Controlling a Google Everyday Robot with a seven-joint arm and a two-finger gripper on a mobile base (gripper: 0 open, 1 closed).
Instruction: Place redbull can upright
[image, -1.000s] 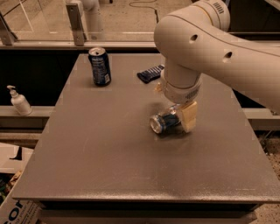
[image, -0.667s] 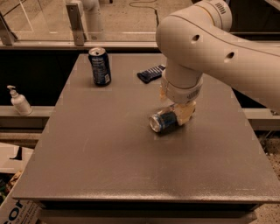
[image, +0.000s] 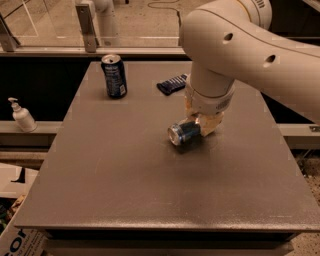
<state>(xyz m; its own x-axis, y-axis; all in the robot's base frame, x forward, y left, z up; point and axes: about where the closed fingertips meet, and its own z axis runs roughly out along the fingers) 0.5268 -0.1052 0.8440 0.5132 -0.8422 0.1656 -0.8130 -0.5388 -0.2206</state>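
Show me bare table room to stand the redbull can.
Bare: the front strip of the table, nearer than the redbull can, and the left middle before the navy can. Crowded: back centre, where the dark packet lies behind the gripper at the lying can.

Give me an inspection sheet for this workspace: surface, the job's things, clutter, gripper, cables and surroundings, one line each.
Surface: dark table, flat, no spills seen.
Job's things: redbull can lies on its side near the table's middle, silver top toward the camera's left; not yet upright.
Clutter: dark navy can upright at back left; dark blue packet at back centre.
Gripper: gripper low over the table at the redbull can's rear end, under the white arm.
Cables: thin dark line on the far floor, possibly a cable.
Surroundings: pump bottle on the ledge left of the table; cardboard box at lower left.
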